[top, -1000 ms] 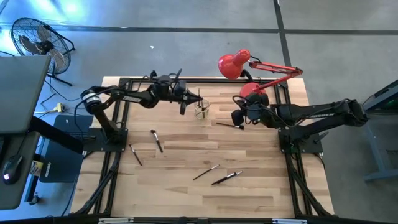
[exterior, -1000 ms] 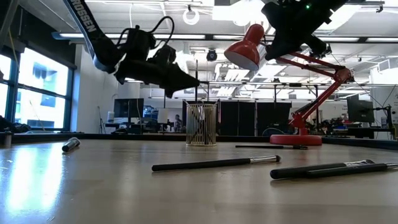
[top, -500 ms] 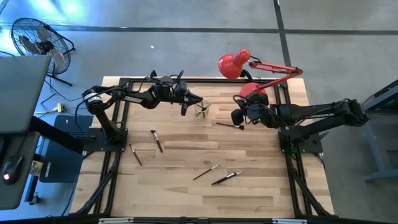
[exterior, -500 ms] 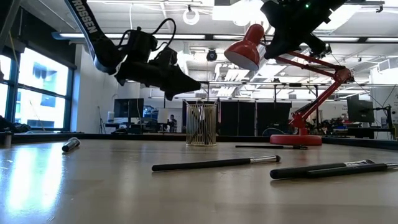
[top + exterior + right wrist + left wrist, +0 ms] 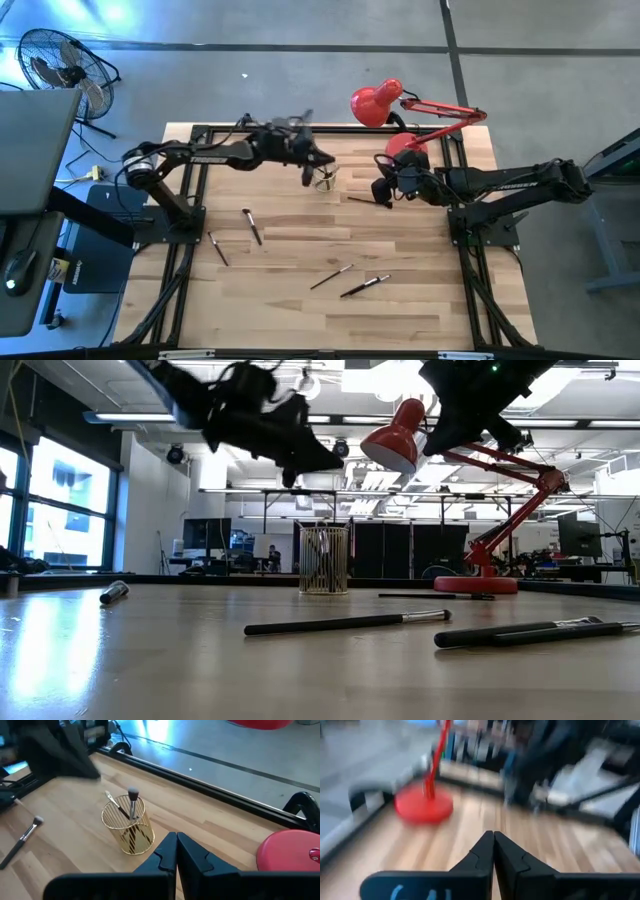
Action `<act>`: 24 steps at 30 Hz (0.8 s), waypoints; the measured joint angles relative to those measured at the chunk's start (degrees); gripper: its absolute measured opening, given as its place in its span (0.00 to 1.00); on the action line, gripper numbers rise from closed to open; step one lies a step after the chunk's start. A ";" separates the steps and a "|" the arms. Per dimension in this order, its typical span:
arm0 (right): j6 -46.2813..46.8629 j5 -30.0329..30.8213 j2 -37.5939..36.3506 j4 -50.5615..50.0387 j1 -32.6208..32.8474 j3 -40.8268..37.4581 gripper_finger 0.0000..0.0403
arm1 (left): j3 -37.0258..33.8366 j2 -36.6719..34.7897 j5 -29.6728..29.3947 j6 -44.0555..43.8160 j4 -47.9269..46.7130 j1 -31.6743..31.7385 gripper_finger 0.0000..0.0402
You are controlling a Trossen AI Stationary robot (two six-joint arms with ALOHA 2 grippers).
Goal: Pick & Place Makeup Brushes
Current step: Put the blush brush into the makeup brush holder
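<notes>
The high view looks straight down from well above, taking in the whole wooden table (image 5: 300, 300) and floor around it. The low view sits at table-top height near one edge, facing level across the boards into the room. Both show the gold wire cup (image 5: 325, 177), centre frame in the low view (image 5: 323, 559), and the red lamp (image 5: 378, 105). The left wrist view looks forward toward the lamp's base (image 5: 423, 806); the right wrist view looks down closely on the cup (image 5: 128, 827).

Two matte black jointed arms are showing white lettering on their links, loose black cables, and tapered black plastic fingers (image 5: 167, 851).
</notes>
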 joint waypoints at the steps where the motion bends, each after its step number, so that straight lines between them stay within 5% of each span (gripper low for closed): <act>1: -0.07 -0.29 0.00 -0.08 0.00 0.00 0.01 | 2.25 0.15 -1.82 -0.38 -5.69 -1.09 0.02; 6: -4.70 -3.20 0.00 -0.49 0.00 0.00 0.00 | 13.83 0.70 -15.91 -0.67 -30.06 -7.46 0.01; 12: -11.81 -8.68 0.02 -0.51 0.00 -0.02 0.00 | 21.03 1.91 -28.42 -11.84 -43.53 -14.71 0.00; 24: -19.32 -11.22 0.02 -0.48 0.00 -0.02 0.00 | 20.39 1.90 -31.40 -42.09 -64.68 -27.11 0.00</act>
